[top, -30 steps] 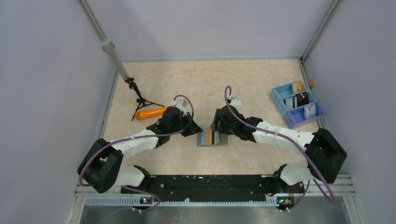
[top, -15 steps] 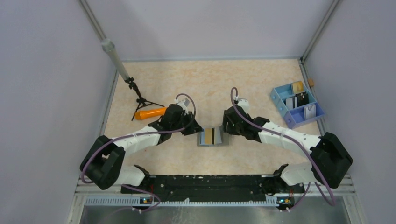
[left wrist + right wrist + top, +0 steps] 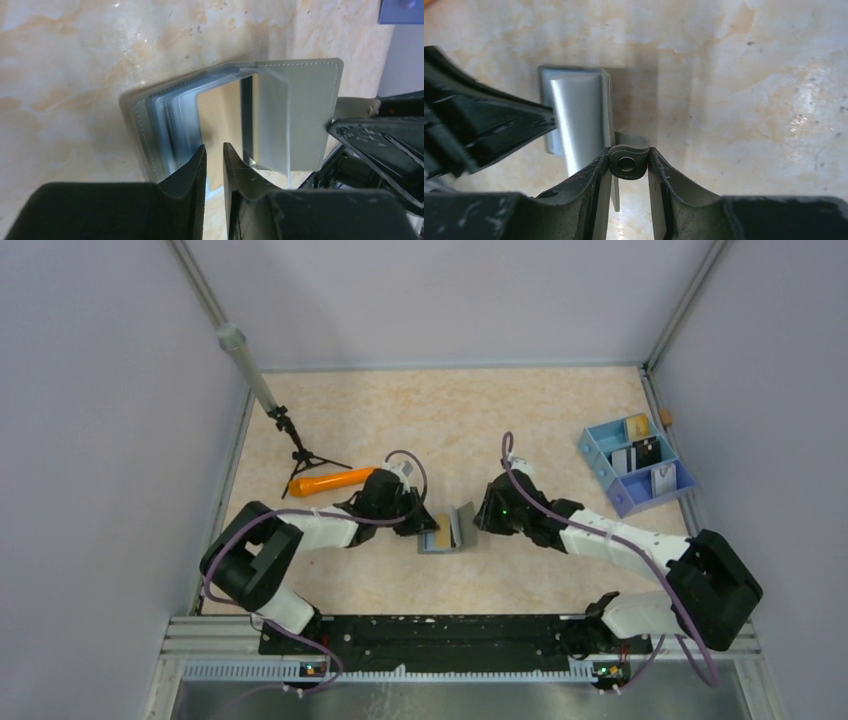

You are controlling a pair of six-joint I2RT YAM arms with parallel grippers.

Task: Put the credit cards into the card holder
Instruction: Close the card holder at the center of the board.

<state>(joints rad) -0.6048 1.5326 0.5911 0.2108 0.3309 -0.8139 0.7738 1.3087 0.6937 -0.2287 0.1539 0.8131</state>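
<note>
The grey wallet (image 3: 447, 531) lies half open, 3 o'clock flap raised (tan card (image 3: 220, 115) inside). The right gripper (image 3: 628, 152) pinches its tab (image 3: 629, 167); the left gripper (image 3: 214, 155), at 9 o'clock, is barely parted and empty.

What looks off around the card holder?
The card holder is not lying flat: the flap on the right arm's side stands up, because the right gripper pinches its snap tab. A gold card lies inside. Nothing looks spilled or damaged.
</note>
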